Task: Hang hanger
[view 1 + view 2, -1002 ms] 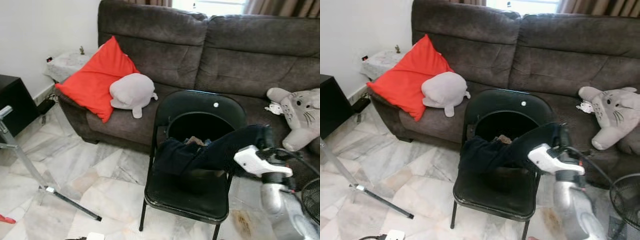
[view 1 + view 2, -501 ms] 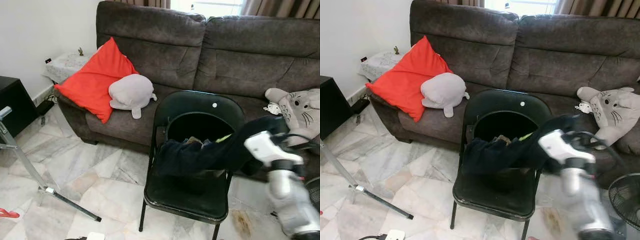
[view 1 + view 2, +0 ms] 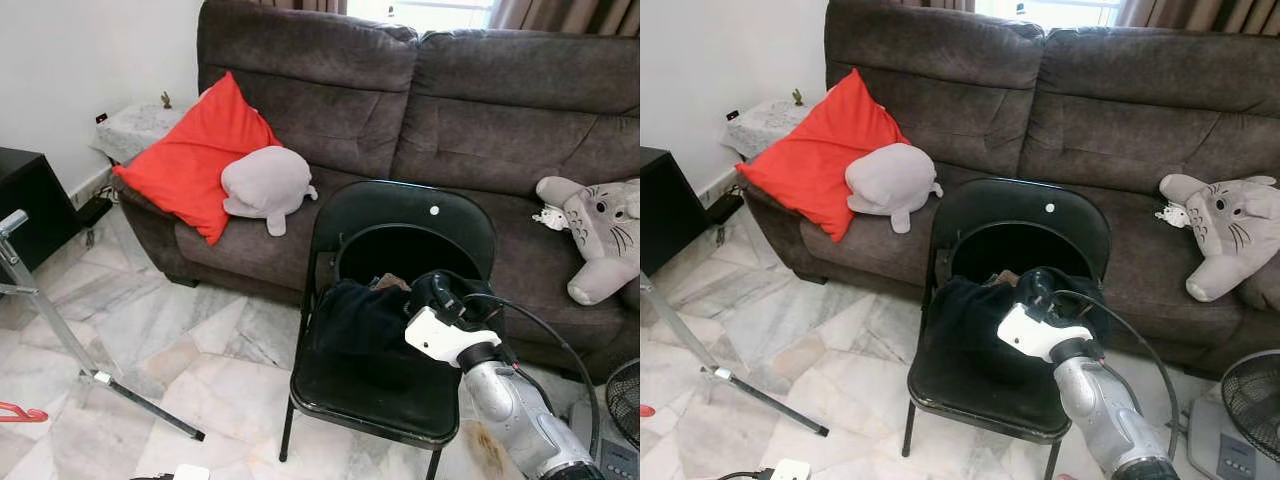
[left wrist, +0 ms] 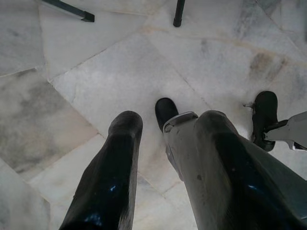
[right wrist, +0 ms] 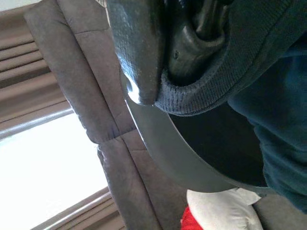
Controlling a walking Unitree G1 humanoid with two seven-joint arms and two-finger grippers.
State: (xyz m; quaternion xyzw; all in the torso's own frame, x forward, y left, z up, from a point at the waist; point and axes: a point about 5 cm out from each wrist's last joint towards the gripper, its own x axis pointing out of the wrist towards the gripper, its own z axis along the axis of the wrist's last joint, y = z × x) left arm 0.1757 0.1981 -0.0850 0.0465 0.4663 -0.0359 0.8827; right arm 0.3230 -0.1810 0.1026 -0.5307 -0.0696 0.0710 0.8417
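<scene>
- Left eye view: a black folding chair [image 3: 385, 385] stands on the pale marble floor [image 3: 180, 340], in front of a dark brown sofa [image 3: 430, 110]. A dark blue piece of clothing [image 3: 358, 318] lies in a heap on the chair seat. The right gripper [image 3: 447, 293] is down at the right side of that heap, just under the chair back. On the sofa are a red cushion [image 3: 190, 160], a grey plush toy [image 3: 265, 185] leaning on it, and a grey cat plush [image 3: 605, 235] at the far right. A bit of a red hanger [image 3: 18, 413] lies on the floor at the far left edge, by a metal stand leg [image 3: 60, 335].
- Right eye view: the same chair, sofa and toys. A fan [image 3: 1252, 395] stands at the bottom right.
- Left wrist view: the left gripper [image 4: 165, 132] hangs over the floor. Its two black fingers [image 4: 112, 177] are a little apart and hold nothing.
- Right wrist view: the right gripper's fingers [image 5: 139, 52] are closed on the ribbed edge of the dark blue clothing, with the chair back just behind.
</scene>
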